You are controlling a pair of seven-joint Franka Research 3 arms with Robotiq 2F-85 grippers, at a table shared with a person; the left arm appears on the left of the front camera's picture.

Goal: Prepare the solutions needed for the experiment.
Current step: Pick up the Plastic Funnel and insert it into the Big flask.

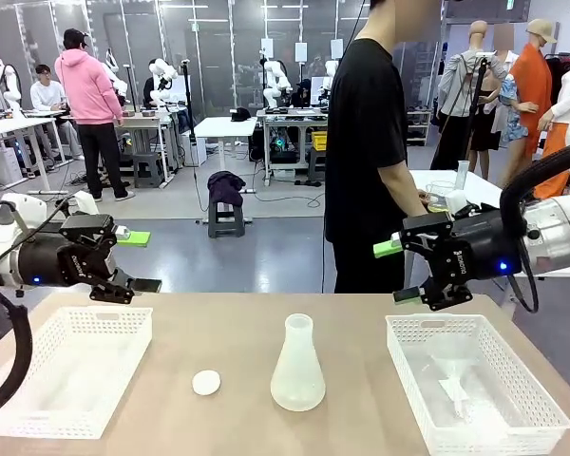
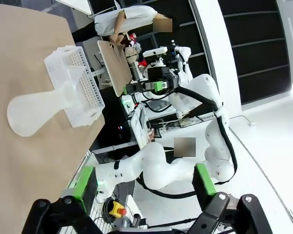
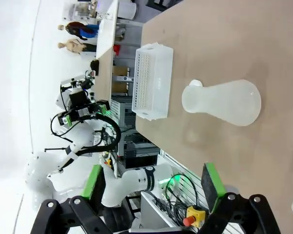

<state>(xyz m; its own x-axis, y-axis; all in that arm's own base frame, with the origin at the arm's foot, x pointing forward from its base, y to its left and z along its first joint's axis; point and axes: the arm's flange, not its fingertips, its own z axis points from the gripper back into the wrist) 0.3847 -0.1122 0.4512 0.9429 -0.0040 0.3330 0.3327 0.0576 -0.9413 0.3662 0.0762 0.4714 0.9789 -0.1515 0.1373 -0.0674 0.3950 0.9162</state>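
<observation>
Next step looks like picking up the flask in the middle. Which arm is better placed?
Probably the right. Both grippers are open and empty, but the right gripper hovers nearer the flask than the left gripper, and the white cap lies on the flask's left side.

We see a large lab hall with a grey floor (image 1: 266,249) and a dark panelled back wall (image 1: 218,52). White tables (image 1: 223,126) stand far behind, and a dark stool (image 1: 225,224) carrying a cloth (image 1: 226,188) stands alone. Our worktop (image 1: 351,318) is light brown.
</observation>
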